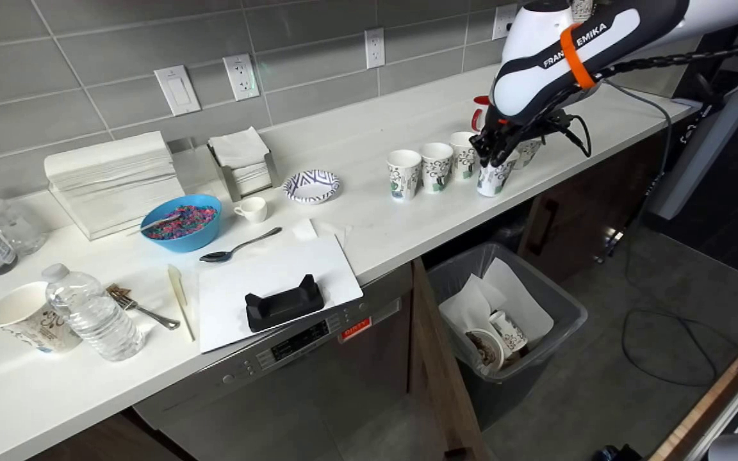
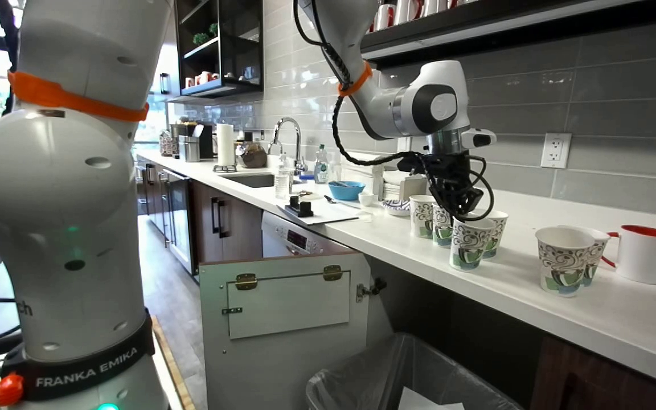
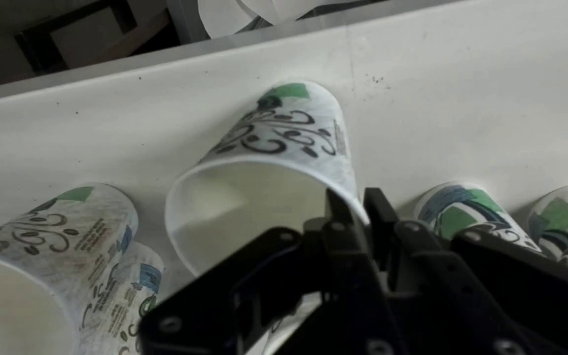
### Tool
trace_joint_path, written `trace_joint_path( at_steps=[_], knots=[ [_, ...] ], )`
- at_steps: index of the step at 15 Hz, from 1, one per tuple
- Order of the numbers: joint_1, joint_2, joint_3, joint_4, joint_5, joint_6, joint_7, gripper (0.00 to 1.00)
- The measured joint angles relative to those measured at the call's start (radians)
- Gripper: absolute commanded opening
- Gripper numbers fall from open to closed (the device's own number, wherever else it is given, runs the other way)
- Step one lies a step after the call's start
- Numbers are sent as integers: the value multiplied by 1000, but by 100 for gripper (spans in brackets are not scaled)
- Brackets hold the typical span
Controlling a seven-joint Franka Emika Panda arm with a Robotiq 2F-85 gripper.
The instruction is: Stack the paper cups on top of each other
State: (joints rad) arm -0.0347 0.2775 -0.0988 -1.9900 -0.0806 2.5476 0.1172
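Several white patterned paper cups stand along the counter. My gripper (image 1: 491, 160) points down at a paper cup (image 1: 496, 180) near the counter's front edge; it also shows in an exterior view (image 2: 470, 250). In the wrist view (image 3: 284, 123) this cup's mouth faces the camera, and the gripper (image 3: 355, 207) has one finger inside the rim and one outside. The fingers are close together; whether they pinch the rim I cannot tell. A row of cups (image 1: 404, 174) stands on one side, and a pair (image 2: 564, 267) on the other. The cup seems to touch the counter.
A white mug with red inside (image 2: 646, 256) stands behind the pair. A patterned bowl (image 1: 311, 187), cream mug (image 1: 252, 210), blue bowl (image 1: 193, 237), napkin holder (image 1: 244, 169) and water bottle (image 1: 97, 314) stand further along. An open cabinet door (image 2: 282, 319) and trash bin (image 1: 555, 320) are below the edge.
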Motion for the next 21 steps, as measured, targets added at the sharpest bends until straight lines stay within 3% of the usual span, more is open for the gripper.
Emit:
trace_joint_path(
  at_steps=[7, 11, 16, 21],
  knots=[
    [11, -41, -10, -11, -46, -6, 42, 1],
    [50, -122, 2, -12, -124, -133, 65, 1],
    [90, -224, 74, 8, -189, -316, 58, 1],
    [105, -214, 132, 87, -212, -361, -20, 1]
  ],
)
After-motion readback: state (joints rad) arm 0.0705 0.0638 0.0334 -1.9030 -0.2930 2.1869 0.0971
